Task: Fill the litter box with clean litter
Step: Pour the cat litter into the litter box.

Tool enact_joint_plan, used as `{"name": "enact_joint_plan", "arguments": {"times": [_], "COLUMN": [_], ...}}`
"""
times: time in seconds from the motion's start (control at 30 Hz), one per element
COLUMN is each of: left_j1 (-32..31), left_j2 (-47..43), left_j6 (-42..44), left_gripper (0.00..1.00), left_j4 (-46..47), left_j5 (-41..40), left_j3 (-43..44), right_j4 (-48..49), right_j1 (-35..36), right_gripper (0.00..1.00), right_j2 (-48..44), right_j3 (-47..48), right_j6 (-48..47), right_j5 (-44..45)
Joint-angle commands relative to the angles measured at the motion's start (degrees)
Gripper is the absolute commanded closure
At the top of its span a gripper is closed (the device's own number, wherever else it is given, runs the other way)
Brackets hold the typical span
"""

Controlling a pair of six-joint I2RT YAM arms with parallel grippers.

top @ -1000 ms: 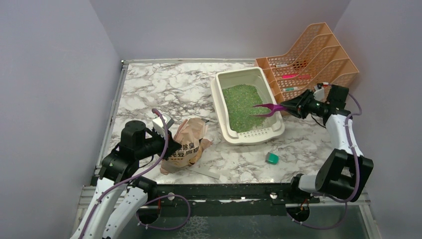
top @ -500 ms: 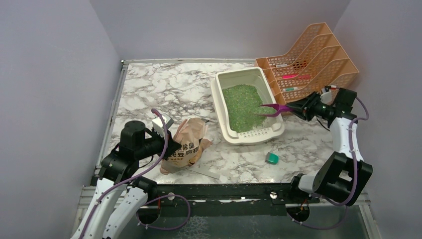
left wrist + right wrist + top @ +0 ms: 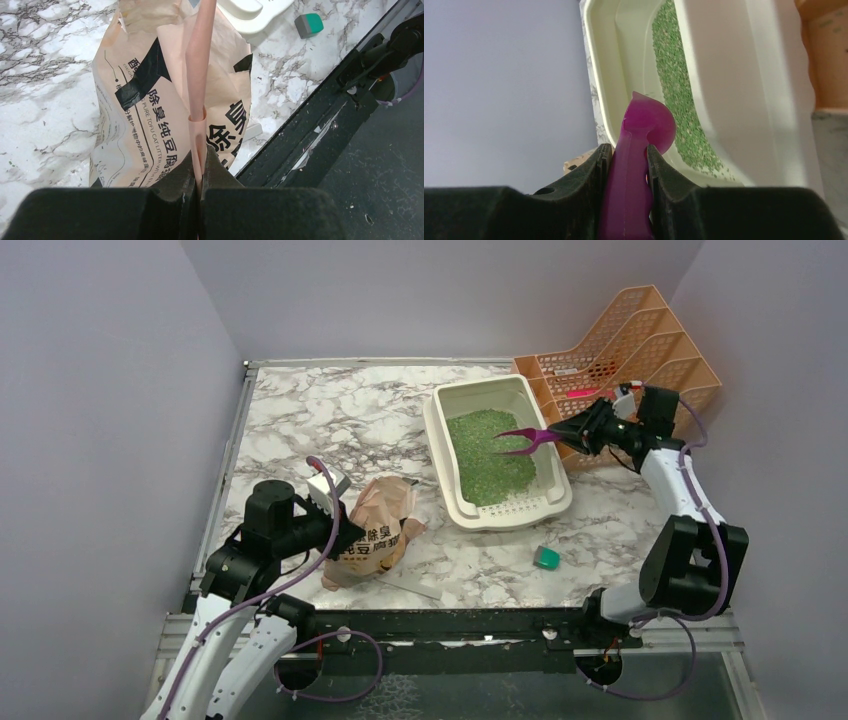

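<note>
Inventory, as I see it from my station, top view taken as the clock face.

1. Worktop [image 3: 340,420]: marbled white and grey, walled at the sides and back.
2. Litter box [image 3: 510,512]: cream tray at 1 o'clock, long side running front to back, resting flat on the worktop.
3. Clean litter [image 3: 485,460]: green granules lying inside the litter box and covering most of its floor.
4. Scoop [image 3: 522,438]: magenta, handle gripped by the right jaws, which are clenched on it from both sides. Its bowl reaches in from 3 o'clock over the box's right wall and sits above the litter. I cannot tell whether it touches the granules.
5. Paper bag [image 3: 375,530]: tan with dark characters, at 8 o'clock, leaning on the worktop. The left jaws are clamped tight on a thin fold of its top edge.
6. File rack [image 3: 630,360]: orange mesh, at 2 o'clock, just beside the box's far right corner.
7. Small green block [image 3: 547,558]: at 5 o'clock, near the box's front rim, apart from it.
</note>
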Motion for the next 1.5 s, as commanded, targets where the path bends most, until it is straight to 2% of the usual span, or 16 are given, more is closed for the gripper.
{"name": "enact_joint_plan", "arguments": {"times": [0.0, 0.2, 0.37, 0.67, 0.97, 1.47], "left_j1": [0.64, 0.9, 1.0, 1.25, 1.35, 1.44], "left_j2": [-0.35, 0.17, 0.01, 0.23, -0.17, -0.7], "left_j6": [-0.07, -0.12, -0.17, -0.22, -0.16, -0.23], "left_gripper": [1.0, 1.0, 1.0, 1.0, 1.0, 1.0], "left_j4": [-0.65, -0.64, -0.67, -0.66, -0.66, -0.64], "left_j5": [-0.76, -0.76, -0.87, -0.94, -0.85, -0.76], "left_j3": [-0.59, -0.59, -0.59, -0.59, -0.59, -0.68], "right_j4": [9.95, 9.62, 13.49, 14.1, 12.5, 7.35], "right_j1": [3.27, 10.01, 10.41, 13.69, 12.04, 6.04], "right_gripper": [0.99, 0.99, 0.99, 0.99, 0.99, 0.99], "right_j2": [5.38, 14.85, 19.38, 24.91, 23.6, 13.95], "right_j3": [4.76, 15.78, 19.9, 24.81, 25.35, 16.77], "right_j6": [4.47, 1.78, 5.01, 6.51, 5.66, 0.39], "right_j5": [4.07, 11.65, 11.84, 11.3, 14.99, 16.41]}}
